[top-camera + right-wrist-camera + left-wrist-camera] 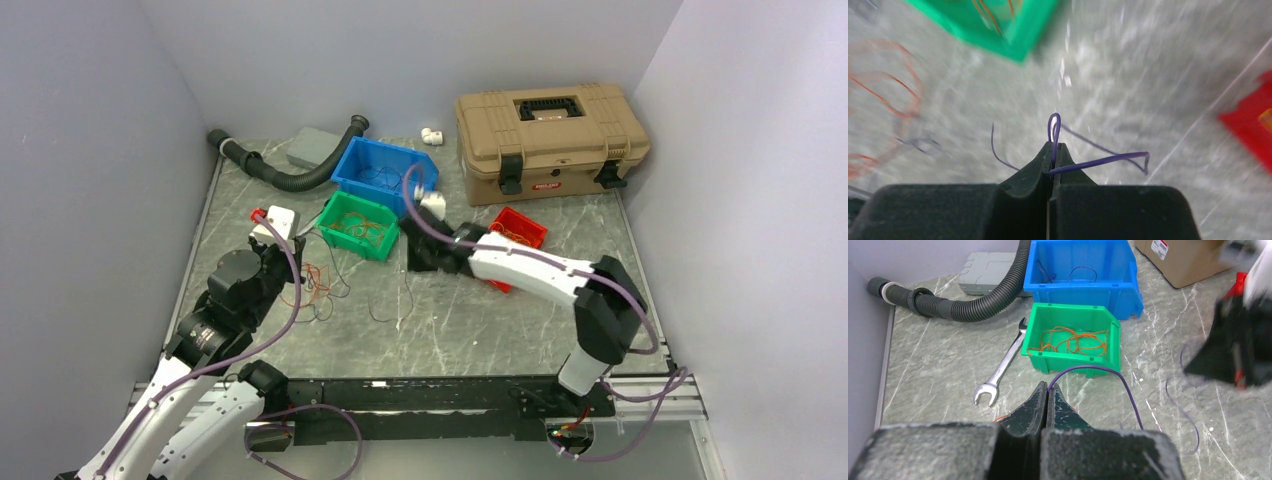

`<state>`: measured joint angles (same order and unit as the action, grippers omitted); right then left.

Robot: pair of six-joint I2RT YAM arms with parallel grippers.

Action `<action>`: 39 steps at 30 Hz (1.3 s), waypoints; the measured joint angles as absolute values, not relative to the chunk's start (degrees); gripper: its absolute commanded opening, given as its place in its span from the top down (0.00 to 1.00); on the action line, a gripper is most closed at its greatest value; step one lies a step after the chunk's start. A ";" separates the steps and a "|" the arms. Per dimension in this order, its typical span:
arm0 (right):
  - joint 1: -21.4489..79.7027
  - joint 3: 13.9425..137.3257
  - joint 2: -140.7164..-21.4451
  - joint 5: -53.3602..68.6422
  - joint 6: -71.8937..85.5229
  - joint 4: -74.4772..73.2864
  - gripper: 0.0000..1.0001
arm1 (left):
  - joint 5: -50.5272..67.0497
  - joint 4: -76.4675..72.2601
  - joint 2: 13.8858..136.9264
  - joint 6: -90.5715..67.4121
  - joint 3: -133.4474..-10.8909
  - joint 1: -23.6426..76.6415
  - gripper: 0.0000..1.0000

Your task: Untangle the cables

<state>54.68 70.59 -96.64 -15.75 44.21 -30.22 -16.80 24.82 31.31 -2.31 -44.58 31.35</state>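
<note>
My left gripper [1048, 388] is shut on a thin purple cable [1088, 367] that arcs up from the fingertips and down to the right, in front of the green bin [1073, 337]. My right gripper [1054, 147] is shut on another purple cable [1098, 161], looped at the tips, low over the table. This view is blurred. In the top view the right gripper [422, 250] sits between the green bin [358, 225] and the red bin [518, 232]. Loose orange, red and dark cables [315, 282] lie by the left arm.
The green bin holds orange cables and the blue bin [385, 172] holds dark ones. A wrench [1000, 367] lies left of the green bin. A black corrugated hose [290, 175], a grey box [315, 148] and a tan toolbox [550, 140] stand at the back.
</note>
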 measured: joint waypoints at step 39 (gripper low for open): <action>33.41 131.24 -121.84 2.74 22.94 -22.13 1.00 | -17.93 24.80 31.73 -2.33 -44.31 31.35 1.00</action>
